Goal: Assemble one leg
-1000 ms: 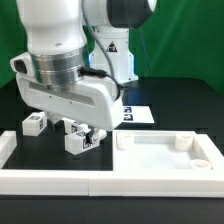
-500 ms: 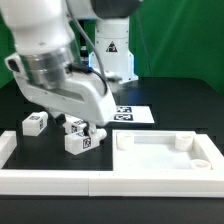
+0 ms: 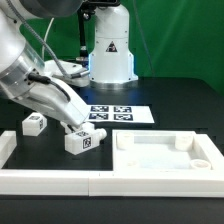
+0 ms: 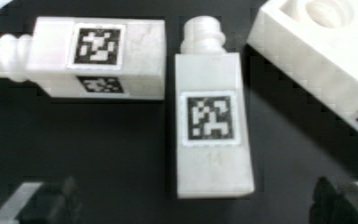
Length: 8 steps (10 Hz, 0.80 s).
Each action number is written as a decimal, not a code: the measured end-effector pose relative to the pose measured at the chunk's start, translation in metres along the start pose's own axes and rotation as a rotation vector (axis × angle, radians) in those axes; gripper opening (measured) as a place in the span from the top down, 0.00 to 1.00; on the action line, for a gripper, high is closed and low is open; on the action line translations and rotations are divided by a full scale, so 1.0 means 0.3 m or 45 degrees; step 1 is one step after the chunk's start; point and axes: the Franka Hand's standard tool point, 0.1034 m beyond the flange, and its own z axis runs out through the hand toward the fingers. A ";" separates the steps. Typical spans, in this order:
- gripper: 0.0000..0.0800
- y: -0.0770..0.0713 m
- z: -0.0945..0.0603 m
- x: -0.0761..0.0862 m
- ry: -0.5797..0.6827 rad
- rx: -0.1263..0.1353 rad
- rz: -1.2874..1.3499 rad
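Hand [image 4: 194,200] wide open, empty, poised over leg [image 4: 211,120]. Leg lies on counter [image 3: 180,100] at exterior view's left, just beside second leg [image 4: 87,58]; tray [image 3: 165,158] at right. No leg grasped or fitted yet: pick-up and insertion remain

A green backdrop [image 3: 190,35] fills the back of the exterior view. Below it lies a black table [image 3: 185,105], matt and evenly lit. The marker board [image 3: 120,114] lies flat on it, near the middle. A white rail [image 3: 50,183] borders its near edge and turns back at the exterior view's left.
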 end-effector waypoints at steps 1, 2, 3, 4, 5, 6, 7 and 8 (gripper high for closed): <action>0.19 0.014 0.006 0.012 -0.049 -0.007 0.008; 0.19 0.018 0.010 0.023 -0.075 -0.013 0.011; 0.19 0.006 0.029 0.029 -0.084 -0.017 0.025; 0.19 0.004 0.048 0.033 -0.106 -0.009 0.036; 0.19 0.012 0.064 0.050 -0.120 -0.003 0.063; 0.19 0.007 0.079 0.056 -0.119 -0.007 0.065; 0.19 0.002 0.102 0.058 -0.132 -0.003 0.070; 0.19 0.006 0.127 0.065 -0.149 0.001 0.085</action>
